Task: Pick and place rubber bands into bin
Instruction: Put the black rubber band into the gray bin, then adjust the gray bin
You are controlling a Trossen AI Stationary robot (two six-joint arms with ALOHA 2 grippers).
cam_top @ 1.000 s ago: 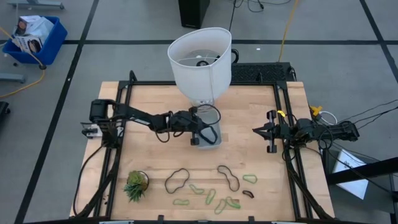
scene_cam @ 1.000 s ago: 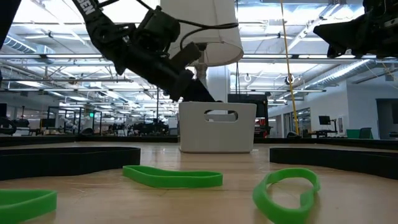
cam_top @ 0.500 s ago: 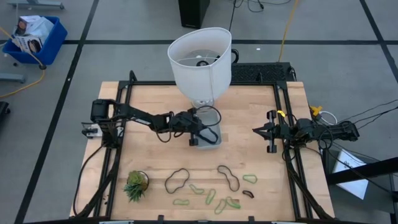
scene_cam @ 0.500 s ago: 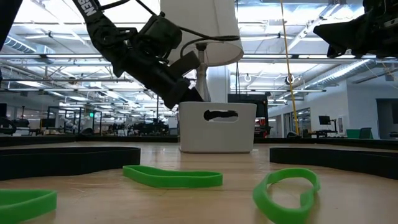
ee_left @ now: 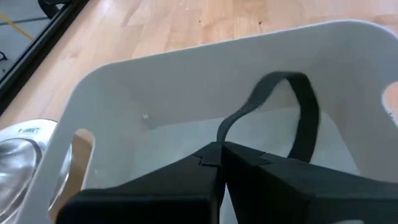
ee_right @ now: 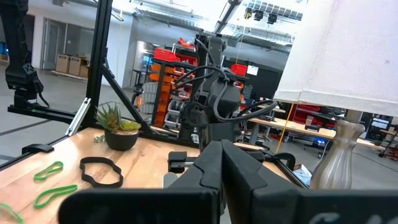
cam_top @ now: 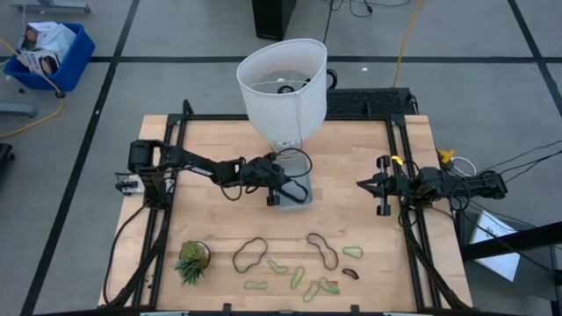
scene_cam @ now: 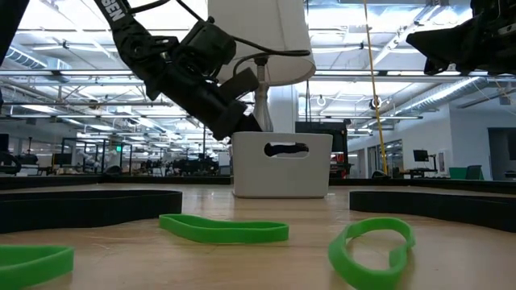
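Bin (ee_left: 186, 81) cut off by frame edge

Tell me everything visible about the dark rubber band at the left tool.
The dark rubber band is a flat, matte, black-looking strip of rubber forming a floppy arch. One end is pinched between the closed fingers of the left tool; the loop rises, bends over and drops toward the bin's floor. It hangs inside the pale bin, clear of its walls as far as can be seen. The far lower end is hidden behind the fingers, so contact with the floor is unclear.
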